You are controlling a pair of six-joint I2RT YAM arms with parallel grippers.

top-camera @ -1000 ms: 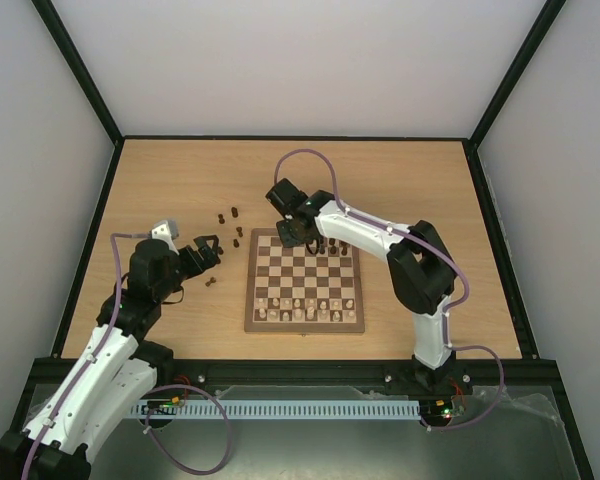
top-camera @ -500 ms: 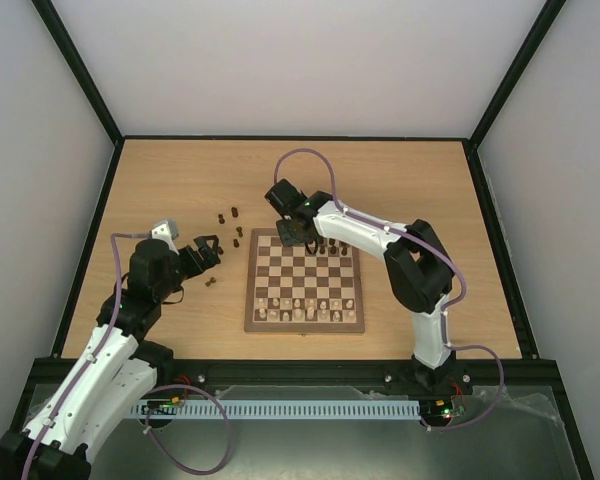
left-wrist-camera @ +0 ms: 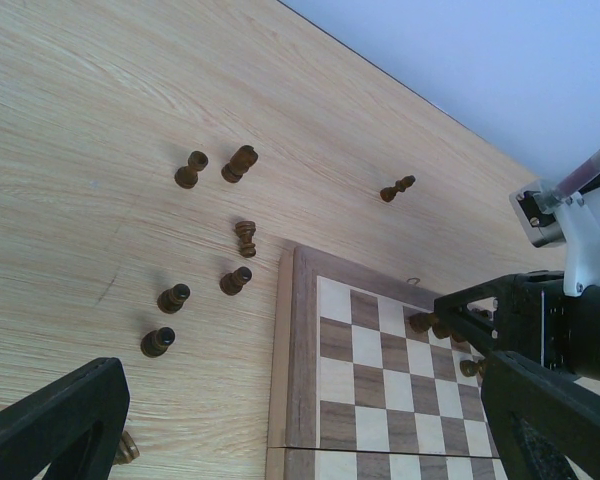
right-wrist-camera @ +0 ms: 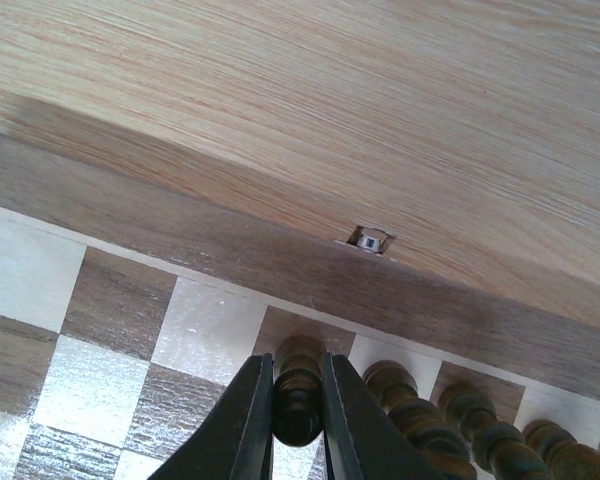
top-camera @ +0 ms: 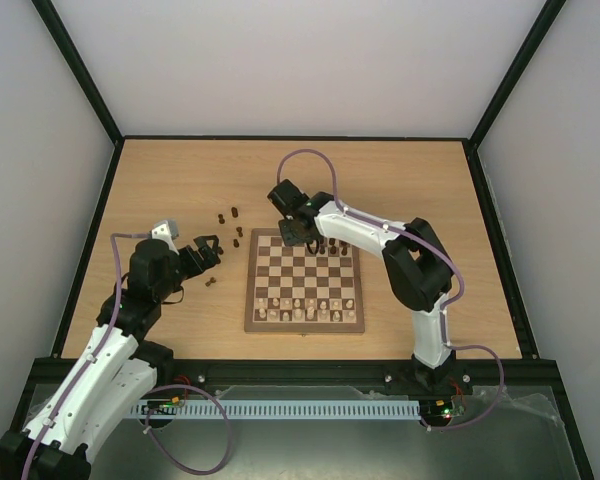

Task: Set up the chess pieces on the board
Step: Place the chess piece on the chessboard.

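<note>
The board [top-camera: 250, 300] lies in the middle of the table. My right gripper [top-camera: 298, 236] hangs over the board's far edge, shut on a dark chess piece [right-wrist-camera: 298, 395] that stands upright on a back-row square. More dark pieces [right-wrist-camera: 420, 420] stand in the row beside it. Several dark pieces [left-wrist-camera: 235, 281] lie scattered on the table left of the board [left-wrist-camera: 292, 350]. My left gripper [top-camera: 208, 250] hovers over the table left of the board, open, with nothing between its fingers [left-wrist-camera: 65, 420].
Pale pieces [top-camera: 305, 310] fill the board's near rows. A small metal clasp [right-wrist-camera: 368, 240] sits in the board's far border. One dark piece [left-wrist-camera: 397, 188] lies alone beyond the board's far left corner. The right arm [left-wrist-camera: 580, 230] shows at the left wrist view's right side.
</note>
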